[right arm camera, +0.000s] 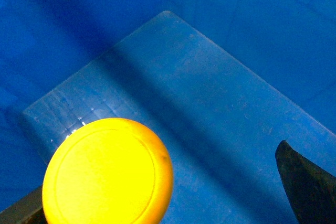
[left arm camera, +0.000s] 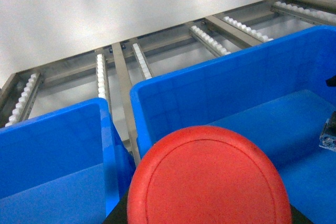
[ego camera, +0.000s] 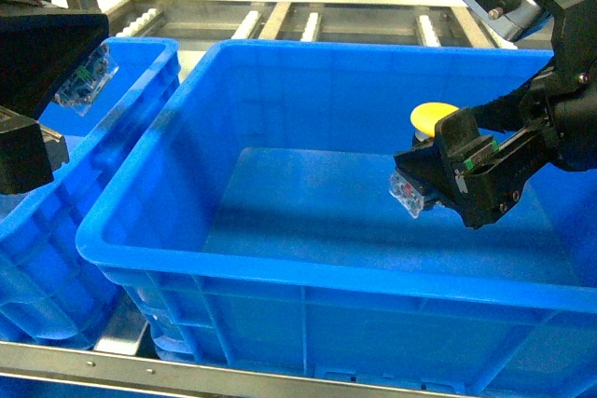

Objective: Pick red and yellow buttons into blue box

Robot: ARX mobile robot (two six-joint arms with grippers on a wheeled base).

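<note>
Right gripper (ego camera: 438, 174) releasing yellow button (ego camera: 432, 118) inside big blue box (ego camera: 280, 272), left gripper (ego camera: 79, 81) far left, gripping red button (left arm camera: 207, 179) above neighbouring crate (ego camera: 140, 53)

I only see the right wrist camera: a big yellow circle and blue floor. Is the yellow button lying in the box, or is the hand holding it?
Observer: The right hand is letting go of the yellow button up in the air, above the floor of the blue box.
Operator: Where's the red one?
Observer: The left hand holds the red button, high up on the left.
Operator: Is it over my box too?
Observer: No. In the head view it hangs over the neighbouring crate, left of your box.
</note>
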